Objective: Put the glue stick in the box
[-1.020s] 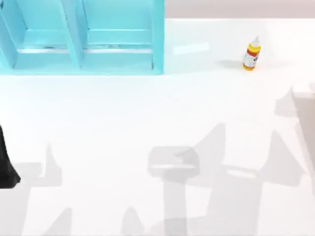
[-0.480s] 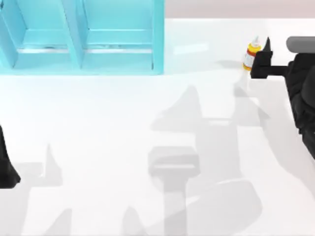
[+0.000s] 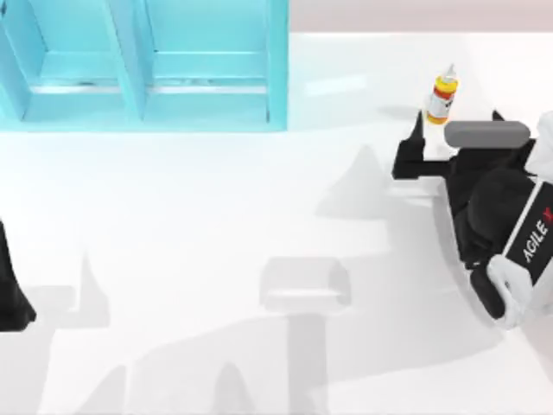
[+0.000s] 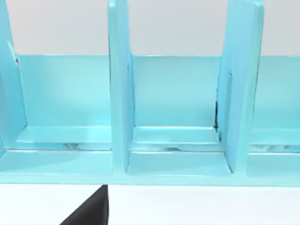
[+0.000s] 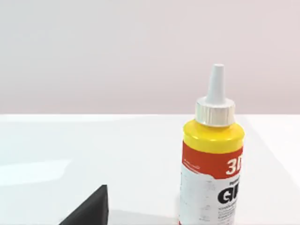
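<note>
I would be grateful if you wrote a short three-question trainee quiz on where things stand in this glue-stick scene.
1. True or false: the glue stick stands upright on the table.
2. Which end effector is near it? A) left end effector B) right end effector
3. Fill in: the blue box sits at the table's far ____ in the top view.

Key:
1. True; its white nozzle points up.
2. B; the right end effector is just in front of the glue stick, fingers open, not touching it. The left end effector is parked at the left edge.
3. Left.
</note>
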Action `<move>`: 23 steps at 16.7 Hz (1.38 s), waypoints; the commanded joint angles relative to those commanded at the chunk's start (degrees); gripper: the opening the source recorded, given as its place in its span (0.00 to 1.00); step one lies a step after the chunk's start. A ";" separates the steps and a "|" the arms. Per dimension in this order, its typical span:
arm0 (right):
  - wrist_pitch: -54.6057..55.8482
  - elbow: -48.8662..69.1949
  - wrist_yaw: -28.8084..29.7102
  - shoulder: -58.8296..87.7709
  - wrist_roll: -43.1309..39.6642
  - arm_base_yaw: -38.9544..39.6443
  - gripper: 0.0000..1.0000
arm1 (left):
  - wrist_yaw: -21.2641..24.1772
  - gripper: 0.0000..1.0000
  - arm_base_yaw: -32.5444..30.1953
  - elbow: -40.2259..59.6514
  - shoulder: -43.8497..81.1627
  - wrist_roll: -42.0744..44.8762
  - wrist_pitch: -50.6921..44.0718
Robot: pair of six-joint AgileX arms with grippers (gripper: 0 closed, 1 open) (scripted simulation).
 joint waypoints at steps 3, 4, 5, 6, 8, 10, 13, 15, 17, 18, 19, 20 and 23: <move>1.79 0.11 0.10 4.21 0.04 0.19 1.00 | 0.00 1.00 0.00 0.00 0.00 0.00 0.00; 1.85 0.10 0.11 4.39 0.04 0.20 1.00 | 0.00 1.00 0.00 0.00 0.00 0.00 0.00; 1.85 0.10 0.11 4.39 0.04 0.20 1.00 | 0.00 1.00 0.00 0.00 0.00 0.00 0.00; 1.85 0.10 0.11 4.39 0.04 0.20 1.00 | 0.00 1.00 0.00 0.00 0.00 0.00 0.00; 1.73 -0.01 0.08 4.29 0.05 -0.11 1.00 | 0.00 1.00 0.00 0.00 0.00 0.00 0.00; 1.17 0.83 -0.17 4.58 0.05 -0.13 1.00 | 0.00 1.00 0.00 0.00 0.00 0.00 0.00; -2.35 6.02 -0.99 6.08 0.03 -0.90 1.00 | 0.00 1.00 0.00 0.00 0.00 0.00 0.00; -5.82 10.82 -1.76 7.41 0.01 -1.68 1.00 | 0.00 1.00 0.00 0.00 0.00 0.00 0.00; -9.69 16.06 -2.61 8.77 -0.02 -2.55 1.00 | 0.00 1.00 0.00 0.00 0.00 0.00 0.00; -11.57 18.55 -3.03 9.38 -0.03 -2.97 1.00 | 0.00 1.00 0.00 0.00 0.00 0.00 0.00; -13.32 20.98 -3.42 9.92 -0.04 -3.37 1.00 | 0.00 1.00 0.00 0.00 0.00 0.00 0.00; -14.87 23.06 -3.76 10.37 -0.05 -3.72 1.00 | 0.00 1.00 0.00 0.00 0.00 0.00 0.00; -17.25 25.88 -4.29 11.00 -0.06 -4.25 1.00 | 0.00 1.00 0.00 0.00 0.00 0.00 0.00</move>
